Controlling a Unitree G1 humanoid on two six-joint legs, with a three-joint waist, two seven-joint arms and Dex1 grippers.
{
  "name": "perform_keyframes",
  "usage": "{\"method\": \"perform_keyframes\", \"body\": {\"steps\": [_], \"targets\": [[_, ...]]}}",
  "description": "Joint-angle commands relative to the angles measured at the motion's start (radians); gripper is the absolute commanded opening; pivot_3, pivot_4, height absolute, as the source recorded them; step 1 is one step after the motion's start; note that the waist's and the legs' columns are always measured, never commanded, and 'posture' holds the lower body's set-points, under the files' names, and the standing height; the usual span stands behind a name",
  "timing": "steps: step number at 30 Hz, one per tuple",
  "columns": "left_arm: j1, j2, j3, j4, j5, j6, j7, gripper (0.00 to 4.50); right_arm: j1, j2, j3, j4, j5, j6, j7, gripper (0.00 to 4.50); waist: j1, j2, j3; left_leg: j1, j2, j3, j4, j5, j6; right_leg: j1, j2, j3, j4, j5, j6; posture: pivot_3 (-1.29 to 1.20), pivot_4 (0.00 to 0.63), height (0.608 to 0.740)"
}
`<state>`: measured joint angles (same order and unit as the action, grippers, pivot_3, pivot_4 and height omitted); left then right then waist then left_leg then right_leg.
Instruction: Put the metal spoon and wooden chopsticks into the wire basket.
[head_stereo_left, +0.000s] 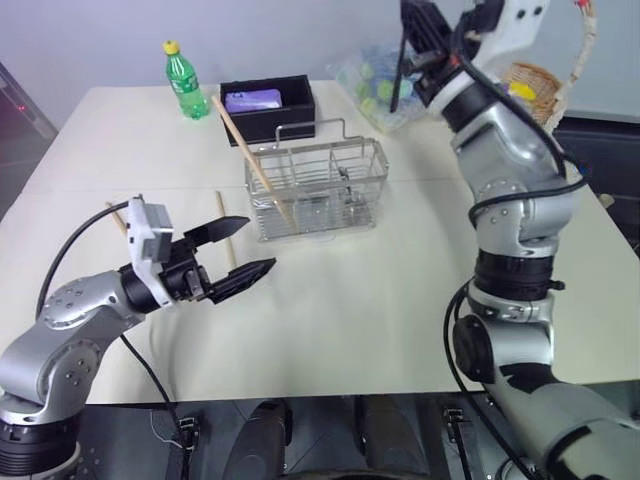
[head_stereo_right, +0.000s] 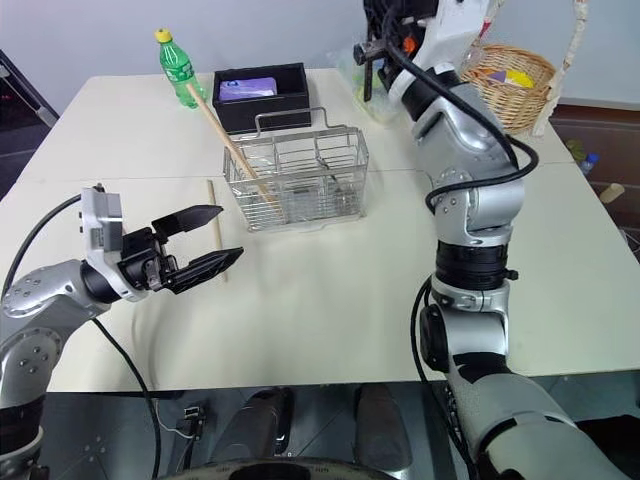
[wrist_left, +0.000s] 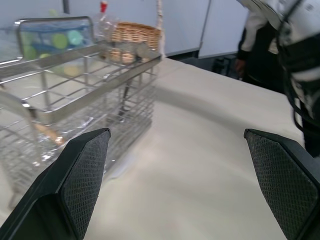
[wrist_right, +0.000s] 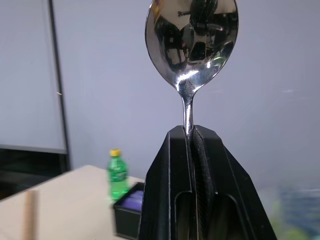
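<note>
no writing is reading clearly anywhere: the green bottle (head_stereo_left: 184, 82) near the table's (head_stereo_left: 400, 300) far left corner is showing a label i cannot make out, and the purple thing lying in the black box (head_stereo_left: 270, 108) at the far edge is too blurred to name.

my right gripper (wrist_right: 191, 131) is pinching the spoon (wrist_right: 191, 47) by its handle, fingers pressed together on it. the handle's lower part is sticking out below my fingers. the spoon is standing upright along my fingers, bowl topmost, raised in the air above the table's far side. in the head views my right gripper (head_stereo_left: 420, 40) is partly cut off by the frame's top and the spoon's handle is showing there as a thin dark rod.

my left gripper (head_stereo_left: 232, 254) is hovering over the table's near left part, fingers spread wide and holding nothing, pointing toward the basket (head_stereo_left: 320, 190).

the basket is sitting mid-table toward the far edge. one chopstick (head_stereo_left: 250, 160) is leaning in its left end, tip pointing up toward the far left. another chopstick (head_stereo_right: 212, 215) is lying flat on the table left of the basket, running near to far, partly hidden behind my left fingers. a wicker basket (head_stereo_right: 515, 85) is sitting at the far right corner.
</note>
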<state>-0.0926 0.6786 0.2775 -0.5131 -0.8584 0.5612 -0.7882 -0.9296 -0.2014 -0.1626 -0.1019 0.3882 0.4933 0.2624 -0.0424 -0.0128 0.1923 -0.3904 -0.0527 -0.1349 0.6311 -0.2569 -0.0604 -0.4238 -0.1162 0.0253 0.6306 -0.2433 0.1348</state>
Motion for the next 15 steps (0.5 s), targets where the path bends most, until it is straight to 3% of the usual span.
{"method": "perform_keyframes", "body": {"steps": [1,15], "targets": [[0.008,0.005,0.043,-0.034,-0.006,-0.018,0.018,4.50,0.018,0.027,0.003,-0.038,0.030,-0.044,0.014,0.04,0.000,0.000,0.000,0.000,0.000,0.000,0.000,0.000,0.000,0.000,0.000,0.000,0.000,0.000,0.000,0.00,0.150,0.740],[0.039,-0.022,0.048,-0.064,-0.001,-0.030,0.076,4.50,0.092,0.087,0.042,0.144,0.009,-0.221,0.091,0.04,-0.003,0.000,0.000,0.000,0.000,0.000,0.000,0.000,0.000,-0.001,0.001,0.000,0.001,0.000,0.000,0.00,0.150,0.740]]}}
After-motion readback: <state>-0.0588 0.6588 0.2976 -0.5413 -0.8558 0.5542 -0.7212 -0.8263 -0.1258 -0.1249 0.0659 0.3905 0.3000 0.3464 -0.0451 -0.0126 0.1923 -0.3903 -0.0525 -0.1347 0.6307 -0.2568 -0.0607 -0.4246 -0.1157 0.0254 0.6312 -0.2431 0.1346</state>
